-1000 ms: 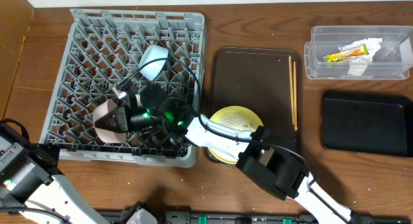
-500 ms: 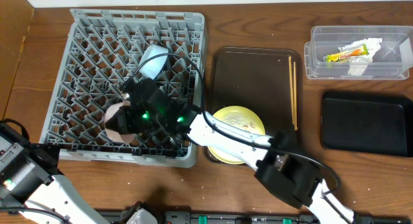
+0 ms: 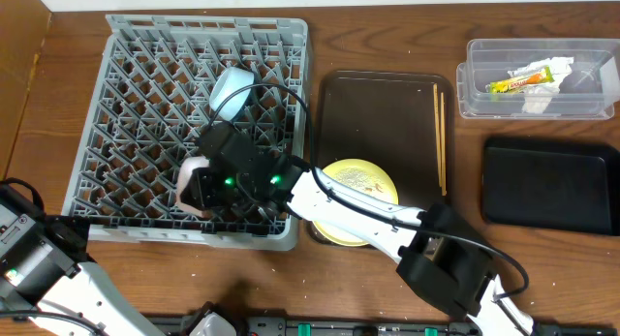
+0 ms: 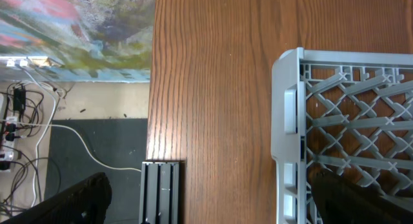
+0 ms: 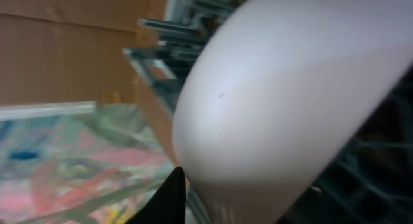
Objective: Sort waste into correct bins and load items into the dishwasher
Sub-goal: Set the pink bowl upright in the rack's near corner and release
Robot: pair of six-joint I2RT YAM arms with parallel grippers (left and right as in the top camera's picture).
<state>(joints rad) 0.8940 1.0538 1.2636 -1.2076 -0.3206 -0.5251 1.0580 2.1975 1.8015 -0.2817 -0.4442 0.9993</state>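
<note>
Overhead, the right gripper (image 3: 206, 181) sits on the pinkish bowl (image 3: 190, 177) at the dish rack's (image 3: 194, 26) 6 o'clock edge; whether its jaws clamp it cannot be told. A pale round dish (image 3: 232, 92) leans among the pegs at the rack's 1 o'clock. The wrapper (image 3: 520, 80) and napkin (image 3: 542, 99) lie in the clear tub (image 3: 473, 84) at 2 o'clock. Left to load, by the look of it: the crumb-flecked yellow plate (image 3: 360, 181) and chopsticks (image 3: 442, 142) on the brown tray (image 3: 378, 113). The left gripper (image 4: 213, 208) stands spread wide. No lettering is legible.
</note>
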